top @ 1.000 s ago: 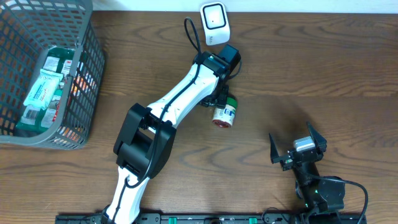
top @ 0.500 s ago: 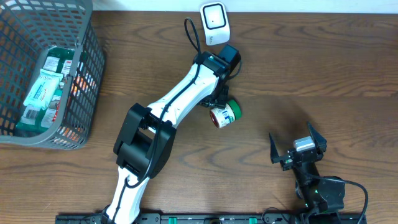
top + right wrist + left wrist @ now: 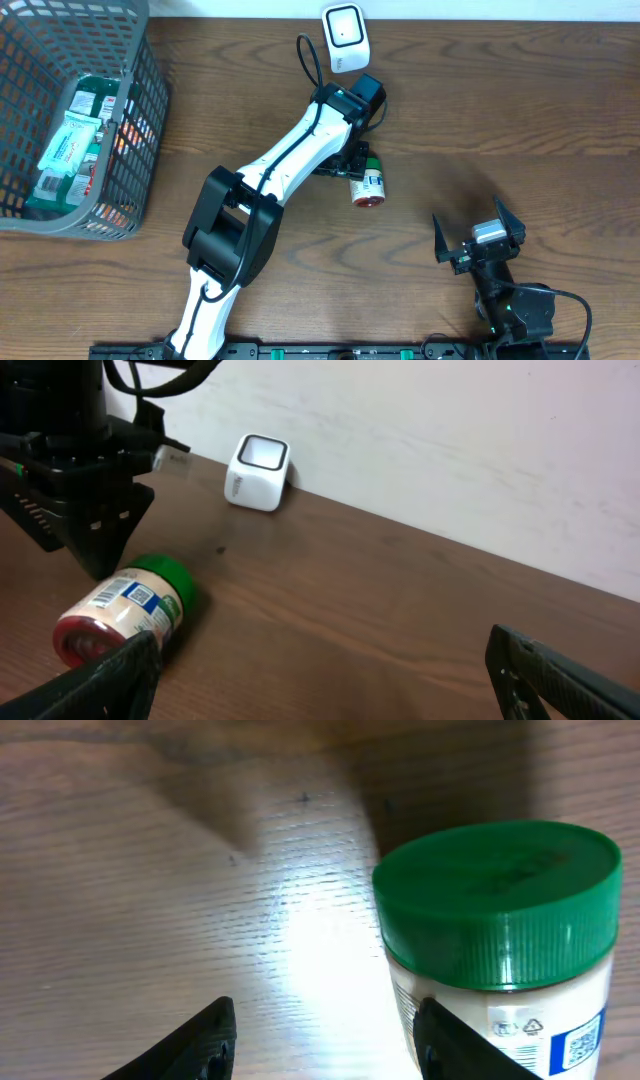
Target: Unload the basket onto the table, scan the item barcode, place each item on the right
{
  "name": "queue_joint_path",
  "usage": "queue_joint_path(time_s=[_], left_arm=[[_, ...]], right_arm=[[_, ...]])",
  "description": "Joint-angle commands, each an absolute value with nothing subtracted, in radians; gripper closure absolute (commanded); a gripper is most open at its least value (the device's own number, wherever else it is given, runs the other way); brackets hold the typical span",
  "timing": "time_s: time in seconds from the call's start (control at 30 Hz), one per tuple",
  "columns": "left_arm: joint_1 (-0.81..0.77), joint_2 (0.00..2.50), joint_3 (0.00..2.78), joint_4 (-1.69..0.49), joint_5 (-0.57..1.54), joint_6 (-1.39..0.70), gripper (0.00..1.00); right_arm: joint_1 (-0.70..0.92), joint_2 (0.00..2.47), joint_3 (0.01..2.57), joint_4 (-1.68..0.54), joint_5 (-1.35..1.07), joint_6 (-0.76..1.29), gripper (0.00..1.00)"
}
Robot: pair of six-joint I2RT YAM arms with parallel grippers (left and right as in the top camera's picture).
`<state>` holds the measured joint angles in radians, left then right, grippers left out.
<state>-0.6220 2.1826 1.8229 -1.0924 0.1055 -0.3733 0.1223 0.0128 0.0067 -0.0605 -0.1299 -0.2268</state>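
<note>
A jar (image 3: 366,184) with a green lid, pale label and red base lies on its side on the wooden table, lid toward the left arm. It also shows in the right wrist view, jar (image 3: 125,610). In the left wrist view the jar (image 3: 500,940) lies to the right of my right finger (image 3: 445,1045), outside the jaws. My left gripper (image 3: 325,1025) is open with only bare table between its fingers. The white cube scanner (image 3: 343,37) stands at the table's back edge. My right gripper (image 3: 478,243) is open and holds nothing, at the front right.
A grey wire basket (image 3: 150,95) holding several packets sits at the far left. The left arm's black cable (image 3: 308,55) loops beside it. A white wall (image 3: 450,420) runs behind the scanner (image 3: 258,472).
The jar has turned on the table: its lid swung out to the right, then back toward the left gripper. The right arm has not moved.
</note>
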Motion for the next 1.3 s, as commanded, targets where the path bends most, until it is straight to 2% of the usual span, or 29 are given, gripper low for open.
queue_joint_path(time_s=[0.0,0.67,1.27], left_arm=[[-0.619,2.188,1.816,-1.095,0.124,-0.379,0.41],[-0.619,2.182,1.833,-1.085,0.229,-0.379,0.42],[-0.629,2.18,1.865,-1.0,0.228,-0.355,0.4]], right_arm=[[0.138,0.009,0.006,-0.064,-0.124,-0.214,0.01],[0.138,0.009,0.006,-0.064,-0.124,-0.214,0.01],[0.138,0.009,0.006,-0.064,-0.124,-0.214,0.01]])
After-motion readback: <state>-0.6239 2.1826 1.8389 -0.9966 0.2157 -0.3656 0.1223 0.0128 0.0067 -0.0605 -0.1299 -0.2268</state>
